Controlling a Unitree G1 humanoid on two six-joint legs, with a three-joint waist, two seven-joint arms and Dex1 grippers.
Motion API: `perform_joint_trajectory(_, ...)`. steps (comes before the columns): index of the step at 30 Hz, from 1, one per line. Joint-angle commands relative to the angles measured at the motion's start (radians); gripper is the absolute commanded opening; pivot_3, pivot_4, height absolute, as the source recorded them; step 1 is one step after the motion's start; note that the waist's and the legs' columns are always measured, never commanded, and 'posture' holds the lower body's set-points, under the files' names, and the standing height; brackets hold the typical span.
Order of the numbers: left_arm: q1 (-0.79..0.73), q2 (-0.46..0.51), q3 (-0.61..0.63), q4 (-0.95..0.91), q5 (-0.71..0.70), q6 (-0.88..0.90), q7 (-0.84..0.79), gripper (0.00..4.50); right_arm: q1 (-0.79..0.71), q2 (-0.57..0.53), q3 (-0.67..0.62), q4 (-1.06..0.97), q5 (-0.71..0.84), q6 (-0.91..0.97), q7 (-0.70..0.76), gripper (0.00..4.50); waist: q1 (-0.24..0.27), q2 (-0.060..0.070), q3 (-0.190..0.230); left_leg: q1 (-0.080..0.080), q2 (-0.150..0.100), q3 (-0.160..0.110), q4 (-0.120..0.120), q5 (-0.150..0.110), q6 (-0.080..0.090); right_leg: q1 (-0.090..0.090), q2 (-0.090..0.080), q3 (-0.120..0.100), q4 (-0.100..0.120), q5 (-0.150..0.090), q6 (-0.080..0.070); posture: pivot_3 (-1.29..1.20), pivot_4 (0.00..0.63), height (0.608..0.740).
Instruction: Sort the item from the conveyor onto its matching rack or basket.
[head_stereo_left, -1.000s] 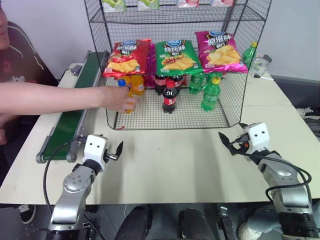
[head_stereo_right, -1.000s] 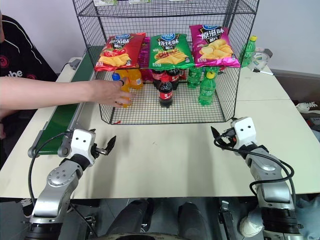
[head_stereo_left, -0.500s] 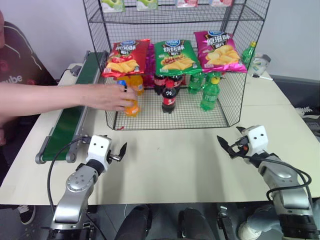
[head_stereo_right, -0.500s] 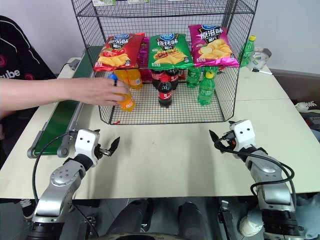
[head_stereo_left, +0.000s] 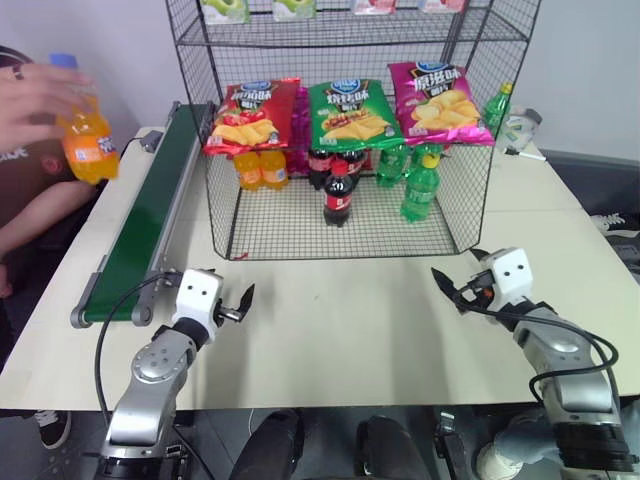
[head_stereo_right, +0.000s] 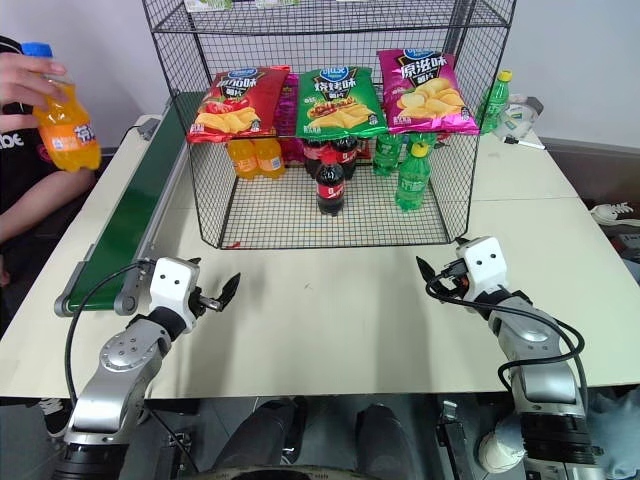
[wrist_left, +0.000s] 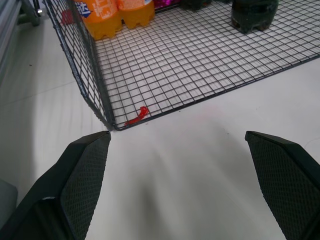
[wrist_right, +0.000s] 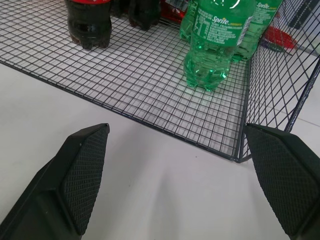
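A person's hand holds the item, an orange soda bottle (head_stereo_left: 82, 140) with a blue cap, in the air at the far left, beyond the conveyor's outer side. The conveyor (head_stereo_left: 150, 215), a dark green belt, runs along the table's left with nothing on it. The black wire rack (head_stereo_left: 300, 235) stands at the back centre. My left gripper (head_stereo_left: 240, 303) is open over the table near the conveyor's near end, facing the rack's left front corner (wrist_left: 107, 125). My right gripper (head_stereo_left: 447, 290) is open near the rack's right front corner (wrist_right: 239, 157). Neither holds anything.
On the rack's mesh floor stand two orange bottles (head_stereo_left: 262, 168), cola bottles (head_stereo_left: 338, 195) and green bottles (head_stereo_left: 420, 188), under three hung snack bags (head_stereo_left: 352, 115). Another green bottle (head_stereo_left: 499, 105) stands outside the rack at the right. The person sits at the far left.
The person's hand has pulled the orange bottle out of the rack and lifted it up and to the left, past the conveyor. Both grippers have stayed put and open.
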Motion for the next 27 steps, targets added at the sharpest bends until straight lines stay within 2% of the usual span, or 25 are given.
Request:
perform_joint_trajectory(1,0.004,0.011,0.030,-0.042,-0.006,-0.023,0.001,4.50,-0.015,0.001,0.001,-0.005,-0.010,-0.034,-0.002,4.45,0.000,0.000,0.000,0.000,0.000,0.000,0.000,0.000,0.000,0.000,0.000,0.000,0.000,0.000,0.000,0.00,0.150,0.740)
perform_joint_trajectory(12,0.019,-0.007,0.123,-0.066,-0.019,-0.036,0.068,4.50,-0.034,0.005,0.027,0.013,-0.013,-0.047,0.015,4.45,0.000,0.000,0.000,0.000,0.000,0.000,0.000,0.000,0.000,0.000,0.000,0.000,0.000,0.000,0.000,0.00,0.150,0.740)
perform_joint_trajectory(20,0.025,-0.018,0.256,-0.127,-0.096,0.020,0.116,4.50,-0.056,0.010,0.042,0.031,-0.016,-0.059,0.026,4.45,0.000,0.000,0.000,0.000,0.000,0.000,0.000,0.000,0.000,0.000,0.000,0.000,0.000,0.000,0.000,0.00,0.150,0.740)
perform_joint_trajectory(27,0.004,-0.004,0.351,-0.109,-0.156,0.068,0.141,4.50,-0.078,0.024,0.058,0.046,-0.022,-0.072,0.024,4.45,0.000,0.000,0.000,0.000,0.000,0.000,0.000,0.000,0.000,0.000,0.000,0.000,0.000,0.000,0.001,0.00,0.150,0.740)
